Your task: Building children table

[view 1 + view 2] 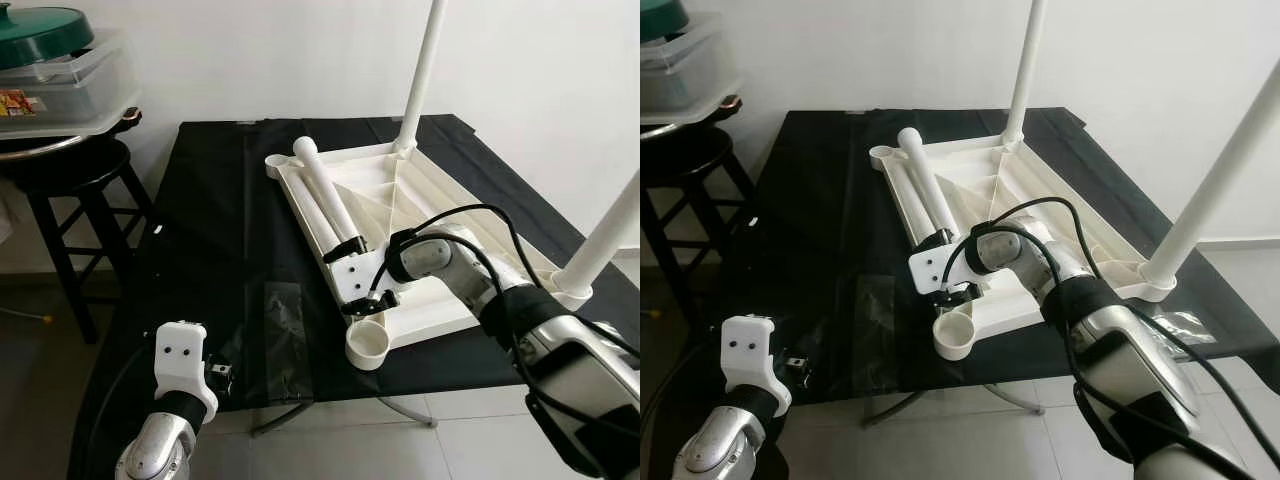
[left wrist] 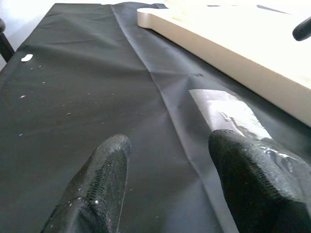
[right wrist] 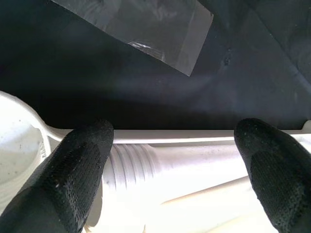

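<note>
The white plastic table top (image 1: pixel 440 200) lies upside down on a black cloth. Two white legs stand upright in its sockets, one at the far corner (image 1: pixel 420 70) and one at the right corner (image 1: pixel 610 235). A third, loose leg (image 1: pixel 325 200) lies flat along the top's left edge. My right gripper (image 1: pixel 358 275) is open over that leg's near, threaded end (image 3: pixel 129 162), its fingers spaced along the leg's length. The near corner socket (image 1: pixel 368 345) is empty. My left gripper (image 2: pixel 167 160) hovers open over the cloth at the near left of the table, holding nothing.
A clear plastic bag (image 1: pixel 285 320) lies flat on the black cloth (image 1: pixel 200 230) just left of the table top. A dark stool (image 1: pixel 80 170) at the far left carries a clear container (image 1: pixel 60 80) with a green lid. Behind is a white wall.
</note>
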{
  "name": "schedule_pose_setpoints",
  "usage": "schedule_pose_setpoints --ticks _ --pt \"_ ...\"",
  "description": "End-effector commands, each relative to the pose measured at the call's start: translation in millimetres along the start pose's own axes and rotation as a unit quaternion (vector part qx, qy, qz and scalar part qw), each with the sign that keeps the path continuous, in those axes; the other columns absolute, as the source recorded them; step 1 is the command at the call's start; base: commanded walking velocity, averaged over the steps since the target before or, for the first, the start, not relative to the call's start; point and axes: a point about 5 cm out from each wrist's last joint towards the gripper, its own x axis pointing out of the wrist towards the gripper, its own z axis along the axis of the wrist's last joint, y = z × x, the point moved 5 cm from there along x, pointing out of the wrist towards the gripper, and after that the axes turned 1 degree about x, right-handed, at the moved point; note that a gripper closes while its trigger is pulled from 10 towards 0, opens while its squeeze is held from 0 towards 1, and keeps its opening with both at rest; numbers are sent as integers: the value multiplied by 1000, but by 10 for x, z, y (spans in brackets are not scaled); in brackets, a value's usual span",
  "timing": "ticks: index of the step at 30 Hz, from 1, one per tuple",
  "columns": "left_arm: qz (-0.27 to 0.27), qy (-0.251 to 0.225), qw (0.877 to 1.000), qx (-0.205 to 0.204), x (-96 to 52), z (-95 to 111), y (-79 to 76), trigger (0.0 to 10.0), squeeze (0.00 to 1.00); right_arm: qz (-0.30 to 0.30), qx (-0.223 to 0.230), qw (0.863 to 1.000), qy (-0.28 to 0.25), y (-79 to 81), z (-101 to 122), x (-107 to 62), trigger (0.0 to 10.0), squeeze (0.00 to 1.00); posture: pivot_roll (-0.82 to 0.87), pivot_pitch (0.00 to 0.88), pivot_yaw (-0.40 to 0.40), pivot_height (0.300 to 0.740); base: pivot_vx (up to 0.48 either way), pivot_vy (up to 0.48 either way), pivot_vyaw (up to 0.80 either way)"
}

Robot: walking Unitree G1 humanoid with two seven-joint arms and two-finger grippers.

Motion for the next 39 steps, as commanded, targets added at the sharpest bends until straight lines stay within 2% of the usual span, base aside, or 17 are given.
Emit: schedule_pose_setpoints --ticks 1,15,23,26,28,32,36,38,39 --pt "-1 5 1000 1 -2 -11 -5 10000 0 34 15 999 39 128 -194 -36 10000 0 67 62 6 740 0 0 0" --pt "0 5 1000 1 -2 -12 -6 10000 0 67 24 997 39 203 -214 -94 10000 0 69 61 6 740 0 0 0" --pt "0 5 1000 0 5 -14 -7 10000 0 51 21 997 63 161 -273 -102 10000 0 64 60 5 740 0 0 0" --pt "1 4 1000 -1 8 -11 -7 10000 0 0 40 994 103 190 -290 106 10000 0 61 60 2 740 0 0 0" --pt "1 3 1000 -1 9 -10 -9 10000 0 -12 46 993 109 209 -268 165 10000 0 61 60 2 740 0 0 0" --pt "2 3 1000 -2 10 -8 -10 10000 0 -39 58 991 110 230 -208 258 10000 0 61 60 2 740 0 0 0" --pt "2 2 1000 -4 13 -9 -14 10000 0 -116 80 985 97 195 -70 388 10000 0 51 58 -6 740 0 0 0" --pt "2 2 1000 -4 13 -9 -14 10000 0 -116 80 985 97 195 -70 388 10000 0 51 58 -6 740 0 0 0" --pt "2 2 1000 -4 15 -9 -16 10000 0 -139 80 982 95 195 -39 420 10000 0 51 58 -6 740 0 0 0"
